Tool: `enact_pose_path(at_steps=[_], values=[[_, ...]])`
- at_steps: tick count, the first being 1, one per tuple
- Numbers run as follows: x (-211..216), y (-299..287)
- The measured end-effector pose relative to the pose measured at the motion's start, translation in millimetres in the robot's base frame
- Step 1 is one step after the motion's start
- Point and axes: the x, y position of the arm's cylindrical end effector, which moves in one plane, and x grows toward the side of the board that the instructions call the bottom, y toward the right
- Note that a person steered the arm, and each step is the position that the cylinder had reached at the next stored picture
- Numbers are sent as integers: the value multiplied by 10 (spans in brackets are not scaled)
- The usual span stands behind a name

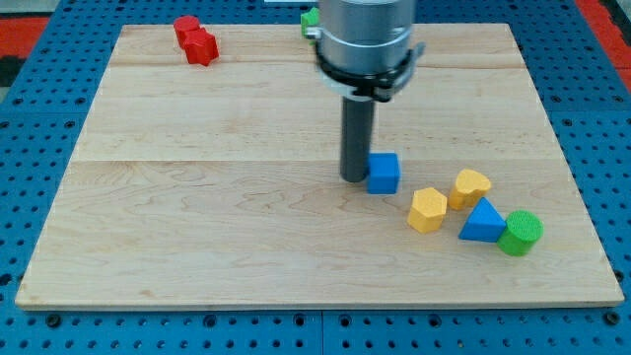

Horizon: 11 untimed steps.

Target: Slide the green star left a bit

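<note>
Near the middle of the pale wooden board [197, 197], my tip [353, 178] is planted on the surface, the dark rod standing straight up beneath the arm's grey metal collar [363, 44]. It grips nothing, being a bare rod, and its lower end sits just to the view's left of the small blue cube [384, 173], close enough that they may be touching, though I cannot tell for sure. Over at the view's lower right, a cluster: the yellow hexagonal block [427, 210], another yellow block of rounded, heart-like shape [470, 187], the blue triangular block [482, 222] and the green cylinder [520, 233], the last two pressed together. Up at the top edge, a scrap of green block [310, 18] peeks out from behind the arm on its left side; that looks like the green star, but most of it is hidden. Far at the top left lie two red blocks [195, 40], huddled against each other, well apart from my tip.
</note>
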Motion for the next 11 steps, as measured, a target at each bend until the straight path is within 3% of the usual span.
enact_pose_path(at_steps=[1, 4, 7, 9, 11], values=[[0, 335], [0, 145], [-382, -101], [-1017, -169], [-1659, 374]])
